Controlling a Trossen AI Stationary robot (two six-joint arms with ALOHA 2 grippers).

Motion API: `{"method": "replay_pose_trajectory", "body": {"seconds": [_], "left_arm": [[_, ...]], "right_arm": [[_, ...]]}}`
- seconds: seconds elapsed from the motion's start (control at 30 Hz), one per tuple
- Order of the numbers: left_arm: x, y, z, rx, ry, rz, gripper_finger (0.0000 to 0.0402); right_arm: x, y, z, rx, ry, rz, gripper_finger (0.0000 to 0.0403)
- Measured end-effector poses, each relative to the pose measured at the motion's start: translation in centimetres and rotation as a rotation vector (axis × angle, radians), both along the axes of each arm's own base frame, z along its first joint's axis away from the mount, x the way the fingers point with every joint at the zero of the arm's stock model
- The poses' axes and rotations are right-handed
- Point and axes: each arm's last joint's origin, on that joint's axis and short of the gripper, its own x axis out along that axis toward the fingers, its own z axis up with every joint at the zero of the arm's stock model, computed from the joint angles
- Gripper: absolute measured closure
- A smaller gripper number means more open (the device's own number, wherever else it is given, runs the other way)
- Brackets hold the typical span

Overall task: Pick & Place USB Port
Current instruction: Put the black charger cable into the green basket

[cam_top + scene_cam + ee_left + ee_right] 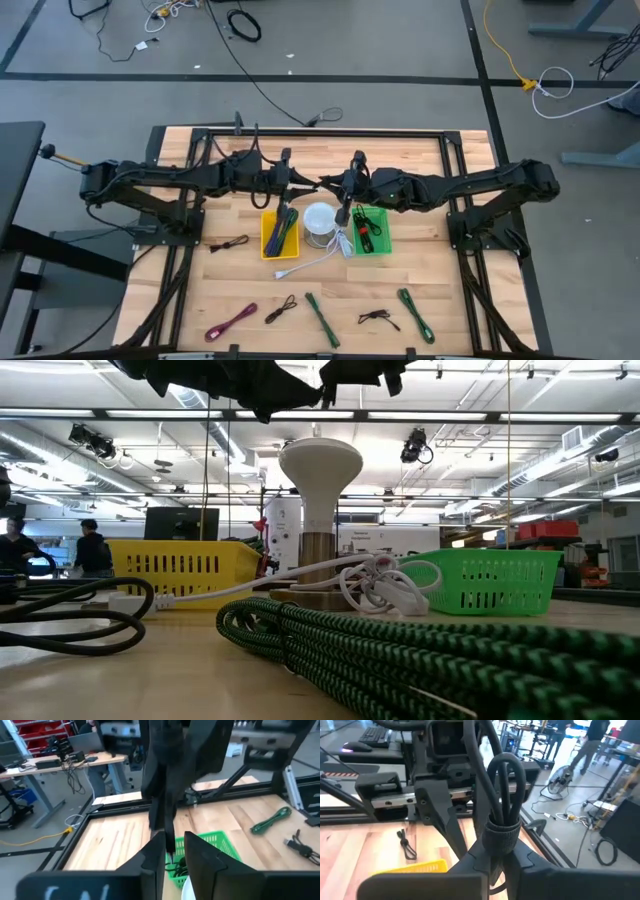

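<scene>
Spanning the scene is the wooden desk, with both arms reaching in to meet over its middle. Sitting there are a yellow bin, a white lamp and a green bin, left to right. Hovering above them, the right hand is gripping a bundled black cable. Facing it, the left hand is standing slightly open around the same cable. Lying near the front edge are green, pink and black cables.
</scene>
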Motion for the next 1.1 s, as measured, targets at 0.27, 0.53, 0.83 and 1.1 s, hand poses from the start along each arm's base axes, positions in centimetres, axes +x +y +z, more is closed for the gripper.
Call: {"method": "replay_pose_trajectory", "body": {"seconds": [0.27,0.53,0.83,1.1], "left_arm": [[-0.2,1.0,-0.5,0.056,0.063,0.103,0.0331],[-0.5,2.0,-0.9,0.07,0.104,0.193,0.0331],[-0.6,2.2,-1.1,0.072,0.132,0.216,0.0331],[-0.7,2.2,-1.3,0.092,0.154,0.216,0.0331]], "right_arm": [[-2.6,0.1,0.3,0.076,0.124,-0.078,0.0385],[-5.8,1.1,-2.0,0.306,0.383,-0.239,0.0385],[-7.5,4.2,-8.5,0.606,0.451,-0.283,0.0386],[-8.9,4.9,-12.1,0.753,0.474,-0.333,0.0386]]}}
